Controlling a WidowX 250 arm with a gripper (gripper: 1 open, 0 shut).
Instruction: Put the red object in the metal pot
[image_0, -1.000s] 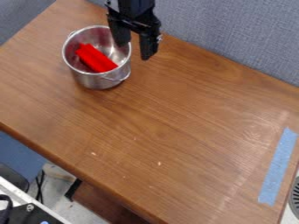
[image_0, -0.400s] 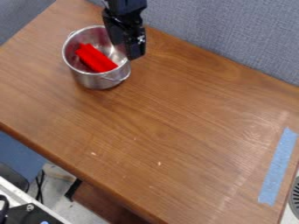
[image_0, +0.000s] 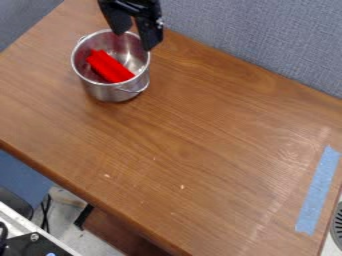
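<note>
Metal pot (image_0: 119, 92) sits upright on the wooden worktop (image_0: 201, 135) in the upper left of the frame, its shiny round wall catching the light and its open mouth showing most of the inside. Within it lies the red object (image_0: 108, 66), bright and elongated, slanting from the upper left of the pot's interior down toward the lower right. A thin handle shows at the pot's lower right side. Just above the pot, near the top edge of the frame, is the black pincer (image_0: 136, 24), its jaws spread wide, with the red object lying apart from it. Part of the pincer overlaps the pot's far rim in this view, and whether the two touch cannot be told. Beyond the worktop, grey textured material (image_0: 274, 40) fills the upper right of the frame. Near the right edge, a pale blue strip (image_0: 317, 190) runs lengthwise on the worktop, leaning slightly, and to the right of its lower end a round whitish thing is cut off by the frame's edge. At the lower left, past the worktop's edge, dark cables (image_0: 46, 212) hang beside some black equipment (image_0: 27, 243), with a blue surface (image_0: 23, 180) above them.
</note>
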